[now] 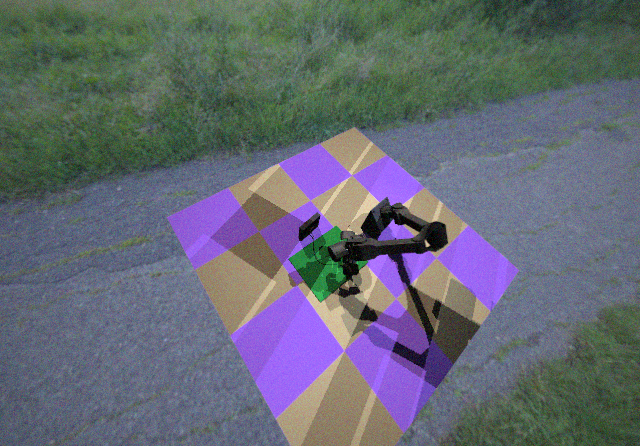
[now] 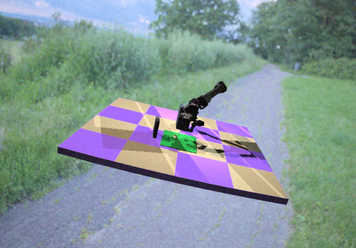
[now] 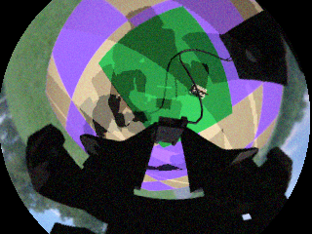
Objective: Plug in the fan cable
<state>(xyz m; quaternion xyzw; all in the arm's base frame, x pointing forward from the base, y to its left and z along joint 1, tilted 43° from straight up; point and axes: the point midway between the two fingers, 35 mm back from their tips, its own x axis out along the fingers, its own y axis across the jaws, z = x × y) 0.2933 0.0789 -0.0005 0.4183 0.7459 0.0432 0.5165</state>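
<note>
My gripper is shut on the cable's dark plug, which sits between the fingertips. It is raised over the edge of the green board. The thin black cable loops from the plug across the board toward the black fan. A small pale part, which looks like the fan header, stands on the board, apart from the plug. The cable passes close by it in the wrist view. Its pins are too small to make out.
The board lies on a purple and tan checkered table top. The fan stands upright beside the board. The arm reaches over the board from its base side and hides part of it in the top view. Dark shadows cross the board and table.
</note>
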